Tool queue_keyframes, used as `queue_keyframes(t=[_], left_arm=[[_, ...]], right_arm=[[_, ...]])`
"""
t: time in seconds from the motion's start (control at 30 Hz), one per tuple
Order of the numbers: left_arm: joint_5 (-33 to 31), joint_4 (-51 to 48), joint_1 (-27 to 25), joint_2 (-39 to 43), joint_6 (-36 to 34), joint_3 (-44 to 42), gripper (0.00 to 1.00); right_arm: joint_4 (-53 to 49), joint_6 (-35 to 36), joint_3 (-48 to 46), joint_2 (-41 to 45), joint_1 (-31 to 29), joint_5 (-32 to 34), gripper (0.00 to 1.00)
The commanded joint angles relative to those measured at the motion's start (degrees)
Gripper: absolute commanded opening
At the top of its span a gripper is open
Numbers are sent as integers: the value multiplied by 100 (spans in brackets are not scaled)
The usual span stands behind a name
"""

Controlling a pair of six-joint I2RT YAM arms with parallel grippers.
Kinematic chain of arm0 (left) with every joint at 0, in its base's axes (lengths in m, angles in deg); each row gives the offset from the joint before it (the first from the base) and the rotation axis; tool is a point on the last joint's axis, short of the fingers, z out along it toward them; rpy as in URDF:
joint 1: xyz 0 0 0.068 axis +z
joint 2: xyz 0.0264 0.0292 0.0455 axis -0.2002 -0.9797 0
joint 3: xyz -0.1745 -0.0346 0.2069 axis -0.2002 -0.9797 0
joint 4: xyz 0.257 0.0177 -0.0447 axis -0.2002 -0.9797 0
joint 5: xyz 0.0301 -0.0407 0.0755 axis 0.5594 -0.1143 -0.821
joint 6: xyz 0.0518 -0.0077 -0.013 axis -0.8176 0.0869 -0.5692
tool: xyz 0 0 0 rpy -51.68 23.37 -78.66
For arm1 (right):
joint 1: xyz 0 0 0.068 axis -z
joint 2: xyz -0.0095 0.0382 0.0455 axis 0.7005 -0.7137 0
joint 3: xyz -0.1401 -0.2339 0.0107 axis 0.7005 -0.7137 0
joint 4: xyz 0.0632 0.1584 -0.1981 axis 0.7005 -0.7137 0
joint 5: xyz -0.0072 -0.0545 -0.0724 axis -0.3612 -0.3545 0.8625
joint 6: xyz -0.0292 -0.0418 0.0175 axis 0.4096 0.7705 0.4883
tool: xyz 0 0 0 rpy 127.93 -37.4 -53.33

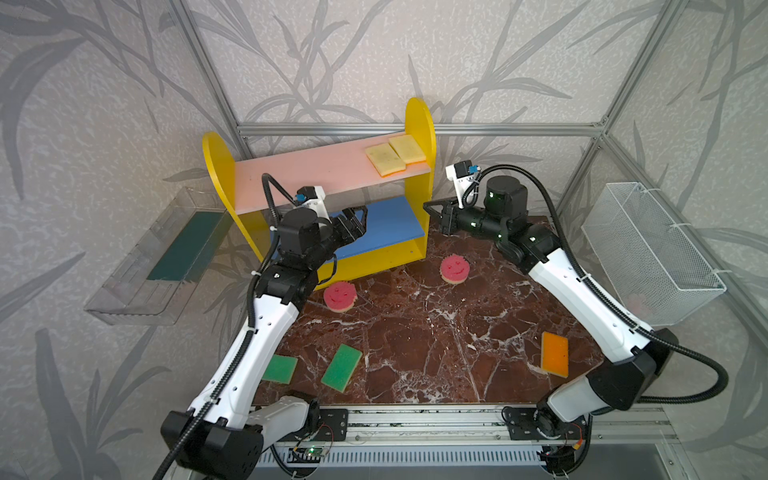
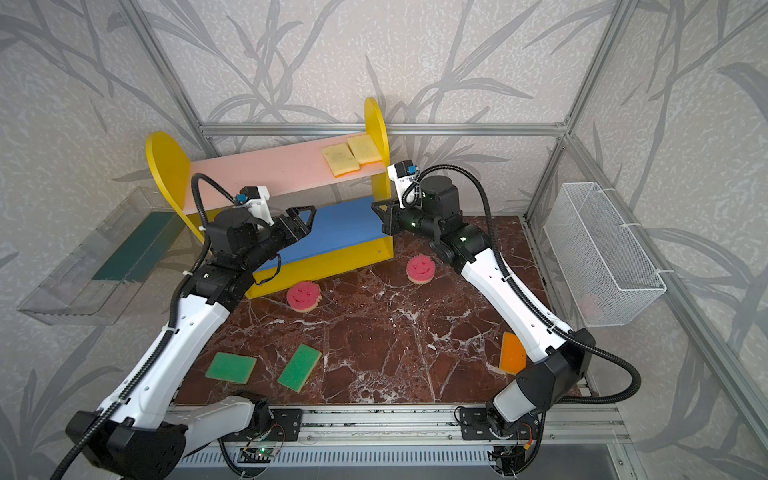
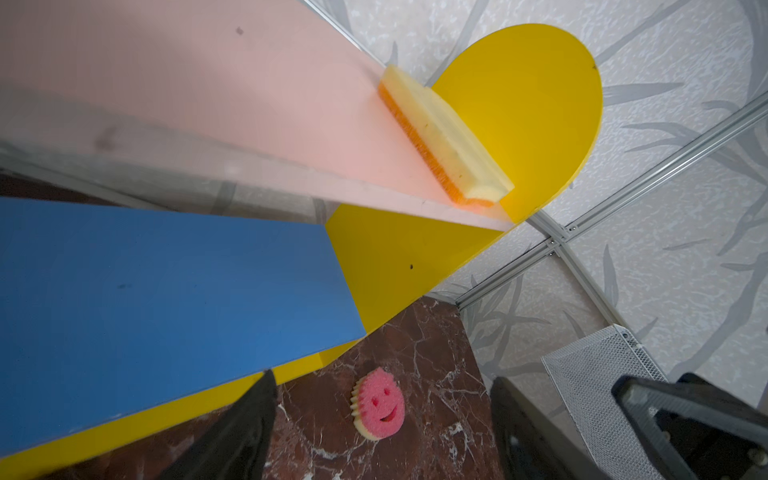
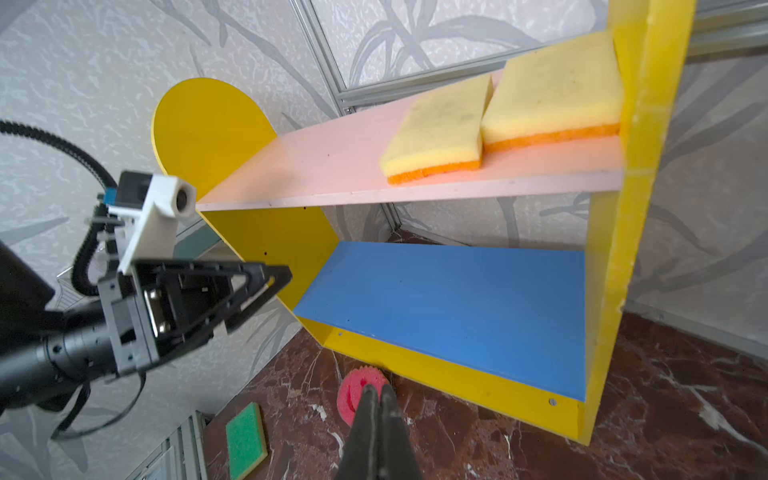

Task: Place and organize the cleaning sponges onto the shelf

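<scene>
Ahead of my left tool (image 1: 360, 216) the blue board (image 1: 386, 224) lies bare; two sponges (image 1: 384, 160) fill the pink board (image 1: 311, 174) end above my right tool (image 1: 428, 206).

White-shelled arms (image 1: 268, 332) with black joints, ribbed black cables (image 4: 50, 141), white wrist-camera mounts (image 4: 153, 224)

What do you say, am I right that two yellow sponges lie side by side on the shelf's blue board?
Not the blue board: the two yellow sponges lie side by side on the shelf's pink upper board, as the right wrist view shows.
</scene>
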Motion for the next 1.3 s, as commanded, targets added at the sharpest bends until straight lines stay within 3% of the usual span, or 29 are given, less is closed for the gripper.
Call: queue_keyframes(t=[0.0,0.27,0.8,1.27], left_arm=[[-359,446,-34,466,108,-589,87],[-515,632,-98,868,142,-1689,99],[-741,1010,-363,1294,187,-2760,99],[-827,1142,-570,1288,204,-2971,99]], right_arm=[[-281,266,639,-382,-127,-101,0],[-604,429,2035,-1484,-299,-221,0],[-1159,496,4175,-2947,-302,-295,0],[-1581,449,5433,-3828,-197,17,0]])
